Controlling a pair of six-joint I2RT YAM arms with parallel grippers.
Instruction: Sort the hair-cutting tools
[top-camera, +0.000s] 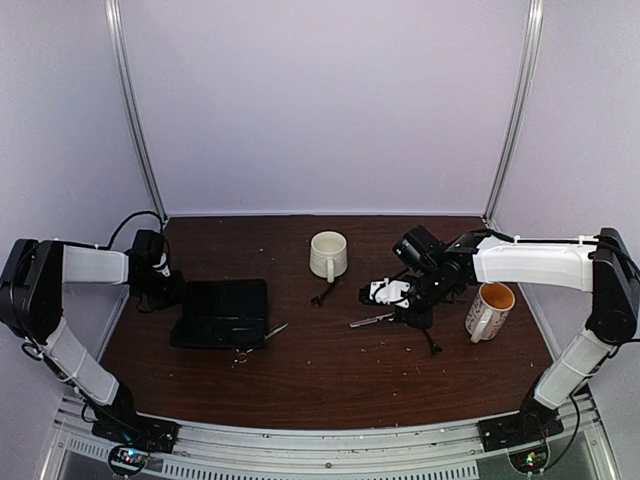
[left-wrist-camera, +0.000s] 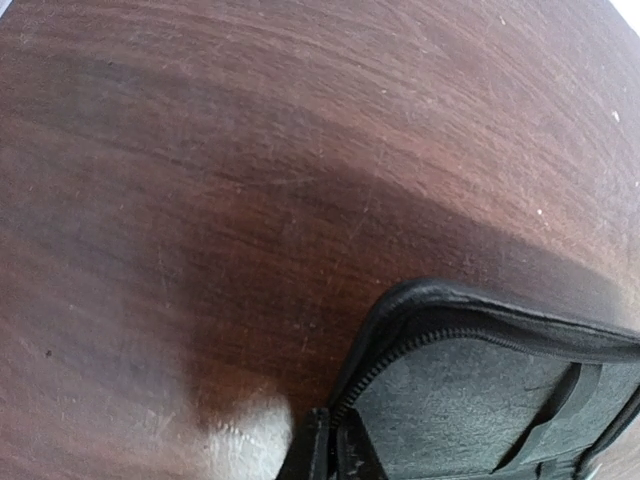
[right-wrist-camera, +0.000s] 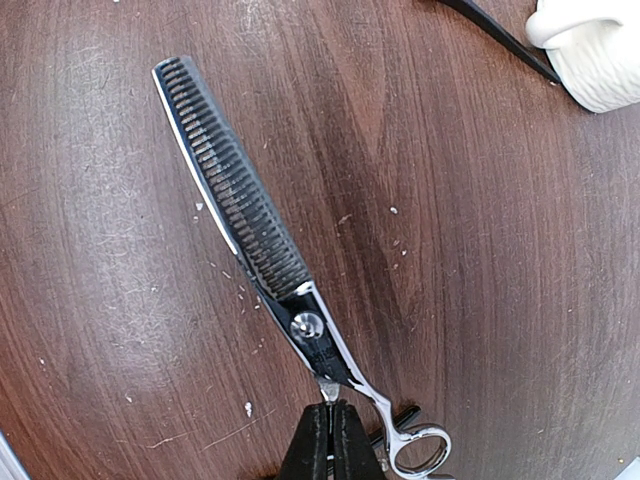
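In the right wrist view, silver thinning scissors (right-wrist-camera: 245, 215) with a toothed blade point away over the wood. My right gripper (right-wrist-camera: 330, 405) is shut on their shank just behind the pivot, and one finger ring (right-wrist-camera: 420, 452) lies to the right. From above, these scissors (top-camera: 372, 320) sit at the table's middle right. A second pair of scissors (top-camera: 258, 340) lies by the near right corner of the black case (top-camera: 222, 312). A black hair clip (top-camera: 325, 295) lies below the white mug (top-camera: 328, 255). My left gripper (left-wrist-camera: 335, 428) is pinched shut on the case's zippered rim (left-wrist-camera: 420, 345).
A yellow-lined mug (top-camera: 490, 308) stands to the right of my right gripper (top-camera: 402, 312). The white mug (right-wrist-camera: 590, 50) and a thin black clip (right-wrist-camera: 500, 35) show at the top right of the right wrist view. Bare brown table surrounds the case on its left.
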